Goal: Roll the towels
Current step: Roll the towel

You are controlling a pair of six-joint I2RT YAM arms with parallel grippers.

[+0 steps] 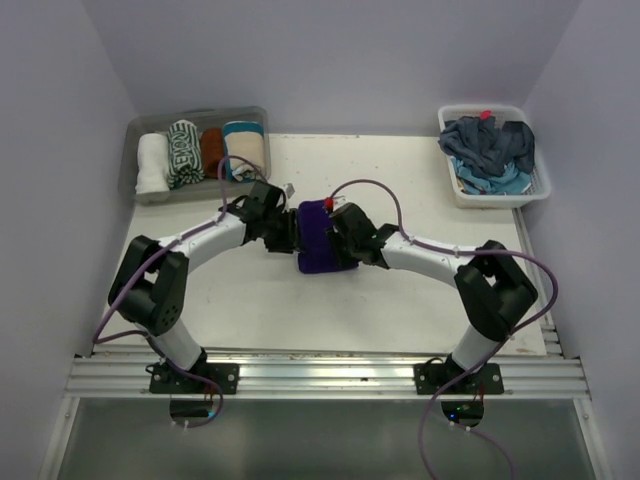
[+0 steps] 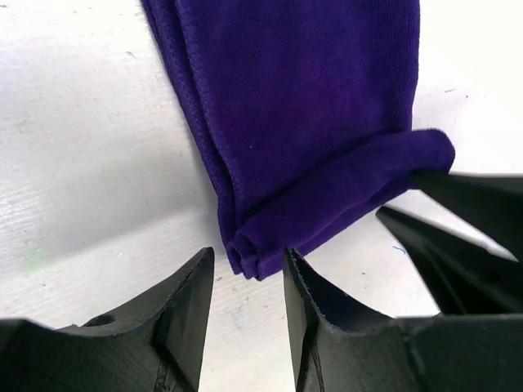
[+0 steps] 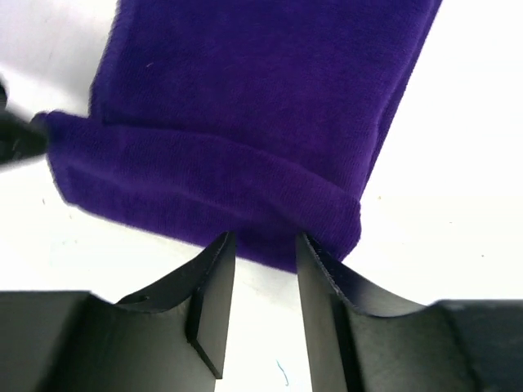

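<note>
A deep purple towel (image 1: 322, 238) lies folded in a long strip at the table's middle. Its near end is turned over into one small roll (image 2: 343, 192). My left gripper (image 2: 248, 256) stands open at the roll's left corner, which lies just at the fingertips with bare table between the jaws. My right gripper (image 3: 264, 238) is open too, its fingertips against the roll's edge (image 3: 212, 196) near the right end. In the top view, the left gripper (image 1: 289, 232) and the right gripper (image 1: 346, 240) flank the towel.
A clear tub (image 1: 133, 150) at the back left holds rolled towels: white (image 1: 150, 163), green-patterned (image 1: 183, 153), rust-brown (image 1: 211, 150), cream-and-teal (image 1: 243, 148). A white basket (image 1: 450, 185) at the back right holds a heap of navy and light blue towels (image 1: 490, 145).
</note>
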